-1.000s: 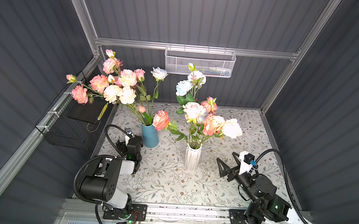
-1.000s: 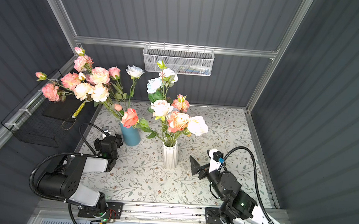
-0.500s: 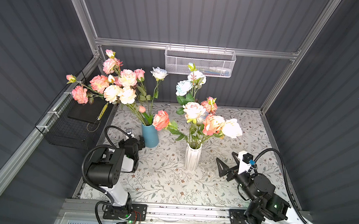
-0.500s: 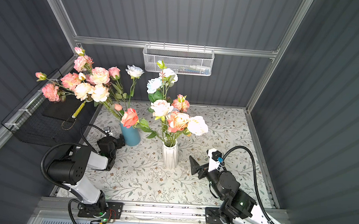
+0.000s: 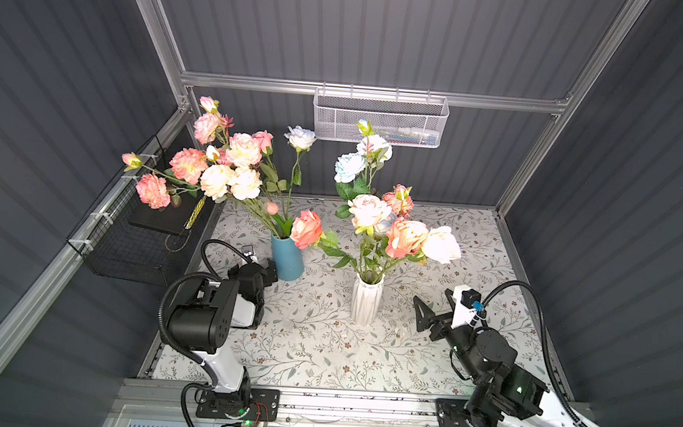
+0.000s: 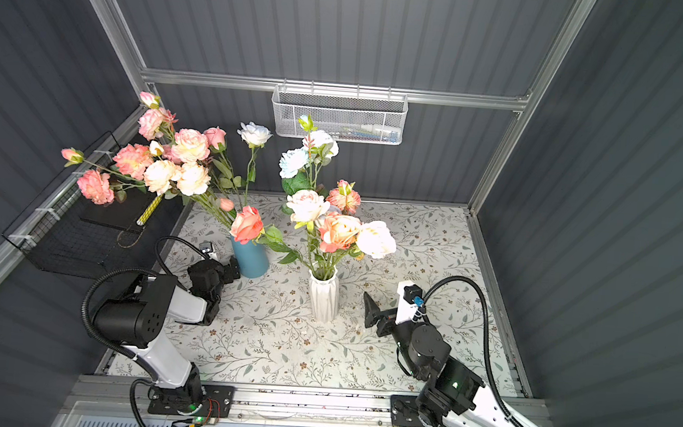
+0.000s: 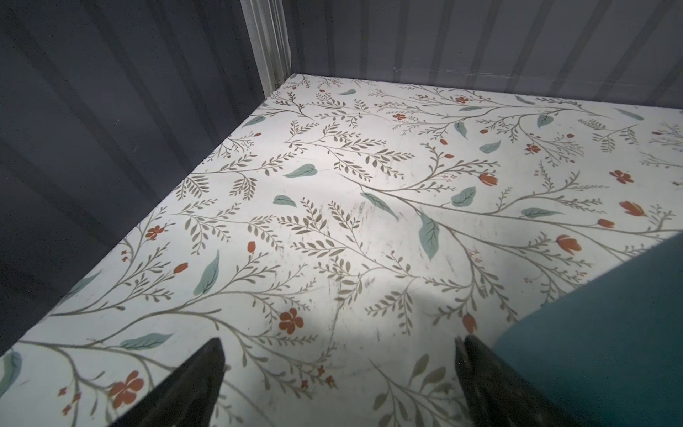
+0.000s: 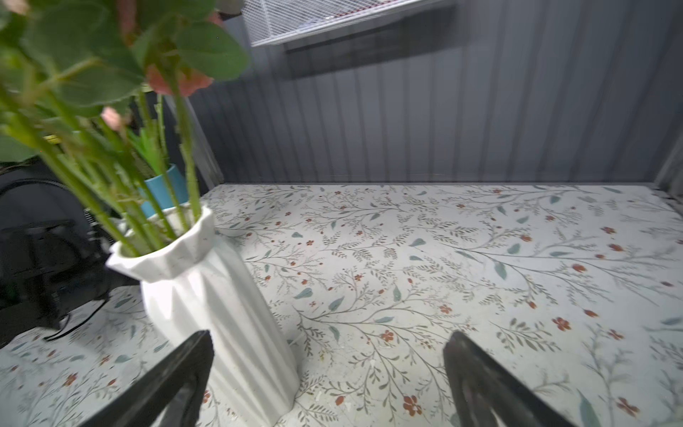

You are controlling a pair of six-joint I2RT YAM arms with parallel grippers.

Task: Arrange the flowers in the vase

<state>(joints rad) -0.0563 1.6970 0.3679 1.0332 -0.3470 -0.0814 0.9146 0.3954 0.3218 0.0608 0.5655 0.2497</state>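
Observation:
A white ribbed vase (image 5: 366, 304) (image 6: 323, 302) (image 8: 218, 307) stands mid-table and holds several flowers (image 5: 406, 236) (image 6: 338, 231) with peach, cream and pale-blue blooms. To its left, a blue vase (image 5: 287, 260) (image 6: 250, 259) (image 7: 610, 332) holds more pink and cream flowers (image 5: 227, 164) (image 6: 177, 160). My left gripper (image 5: 269, 268) (image 7: 340, 344) sits low, just left of the blue vase, open and empty. Just right of the white vase is my right gripper (image 5: 430, 303) (image 6: 378, 307) (image 8: 329, 336), also open with nothing between its fingers.
A white mesh basket (image 5: 380, 119) hangs on the back wall. A black wire basket (image 5: 133, 244) on the left wall holds a dark pad and a yellow pen. Grey walls enclose the floral tablecloth (image 5: 321, 346); a metal rail (image 5: 358, 407) runs along the front.
My left arm has folded upward and its gripper has moved slightly toward the blue vase. The right gripper has barely shifted. Both stay open.

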